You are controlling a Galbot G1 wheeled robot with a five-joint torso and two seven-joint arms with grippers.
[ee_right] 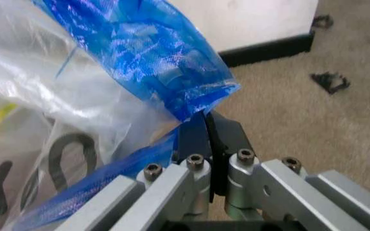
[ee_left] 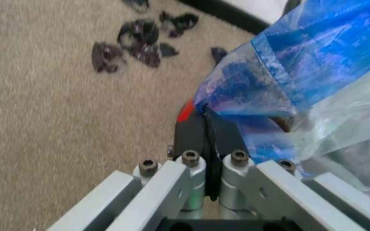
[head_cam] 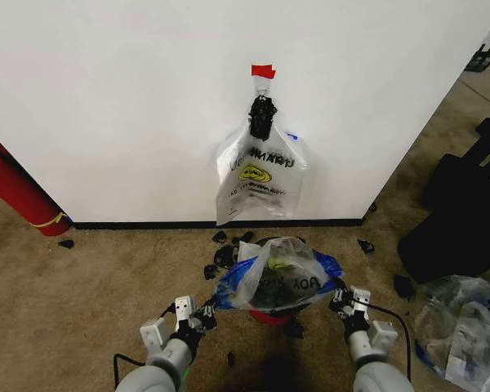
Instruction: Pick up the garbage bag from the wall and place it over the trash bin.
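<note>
At the far left you see a red fire extinguisher [head_cam: 16, 189], a smooth cylinder, leaning on the brown carpet [head_cam: 90, 278] near the wall [head_cam: 106, 106], which is flat, plain white, with a narrow black baseboard. Your left gripper [head_cam: 207, 308] is low in front of you; its black pads are pressed together on the blue edge of the garbage bag [head_cam: 279, 273], and in the left wrist view the gripper [ee_left: 205, 126] pinches thin, wrinkled blue film. The garbage bag is translucent white plastic with black letters and a little yellow, stretched between both grippers and lying over the trash bin [head_cam: 269, 317], of which a red base shows under the film. Behind it, small black scraps [head_cam: 222, 257] lie scattered on the carpet. Higher on the wall a second printed bag [head_cam: 260, 181] hangs from a black clip [head_cam: 262, 117] under a red tape tab [head_cam: 263, 71]. Your right gripper [head_cam: 340, 297] is also clenched on the bag's blue edge [ee_right: 165, 67]. At the far right, clear crumpled plastic bags [head_cam: 465, 327] lie on the floor.
</note>
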